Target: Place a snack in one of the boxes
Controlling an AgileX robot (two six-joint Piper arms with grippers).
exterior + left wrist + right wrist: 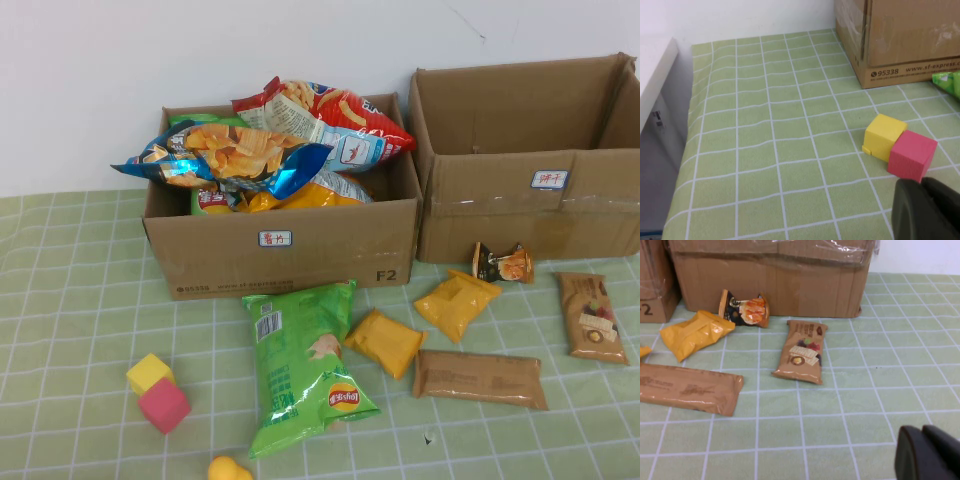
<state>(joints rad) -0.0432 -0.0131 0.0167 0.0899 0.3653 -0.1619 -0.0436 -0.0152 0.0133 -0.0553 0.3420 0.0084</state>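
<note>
- A worktop [80, 300] covered in a green checked cloth holds two open cardboard boxes standing side by side against a white wall.
- The left box [290, 250] is heaped with crisp bags that rise above its rim; the right box [530, 210] shows no contents from the high view.
- A green crisp bag [305, 365] lies flat just in front of the left box.
- To its right lie two small yellow packets [385, 342], near each other, and a long brown bar [480, 378].
- A small dark packet with an orange picture [502, 264] lies at the foot of the right box, and a brown snack packet [592, 316] lies nearer the right edge.
- A yellow cube [149, 373] and a pink cube [164, 405] touch each other on the left side of the worktop.
- The left gripper [925, 210] hangs above the cloth near the cubes; it is closed.
- The right gripper [930, 452] hangs above the cloth near the brown snack packet, holding nothing that shows; it is closed.
</note>
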